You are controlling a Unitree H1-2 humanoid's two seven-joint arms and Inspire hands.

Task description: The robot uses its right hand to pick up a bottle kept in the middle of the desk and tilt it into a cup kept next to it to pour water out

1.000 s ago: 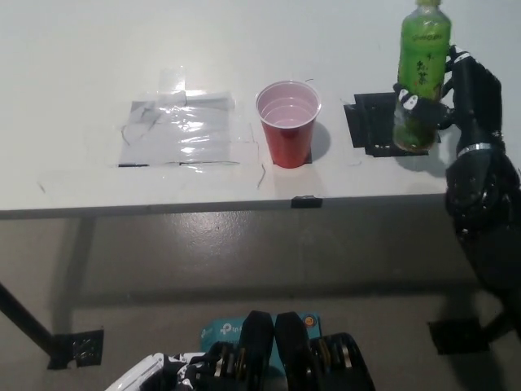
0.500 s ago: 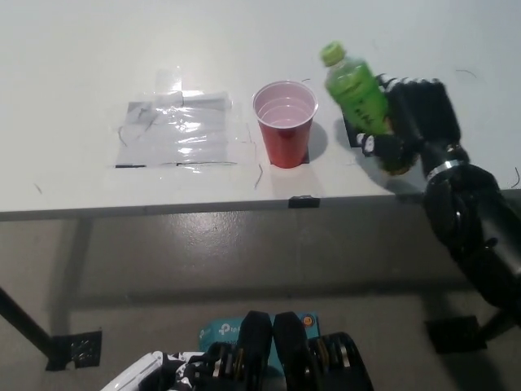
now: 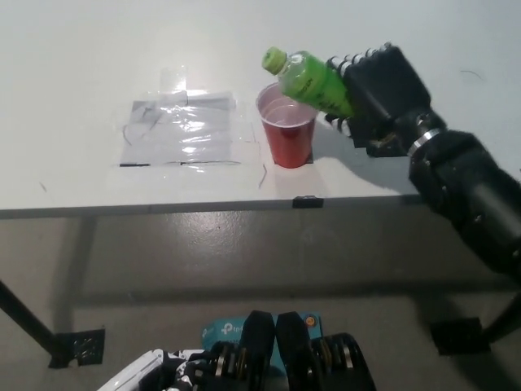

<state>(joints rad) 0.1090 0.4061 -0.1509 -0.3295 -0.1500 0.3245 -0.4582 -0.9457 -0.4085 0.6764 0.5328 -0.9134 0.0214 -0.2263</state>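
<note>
My black right hand (image 3: pixel 378 94) is shut on a green bottle (image 3: pixel 308 78) with a light green cap. The bottle is tipped far over to the left, nearly level, with its capped mouth above the far rim of the red cup (image 3: pixel 287 124). The cup stands upright near the middle of the white desk (image 3: pixel 98 57). I cannot tell whether anything is coming out of the bottle. My white left hand (image 3: pixel 142 375) rests low at the bottom left edge of the head view, mostly cut off.
A patch of clear tape and plastic sheet (image 3: pixel 181 128) lies on the desk left of the cup. A black marker square (image 3: pixel 358 130) is partly hidden under my right hand. The desk's front edge (image 3: pixel 163 208) runs across the middle, with grey floor below.
My right hand has carried the bottle left from the right side of the desk and tipped it from upright to nearly level over the cup.
</note>
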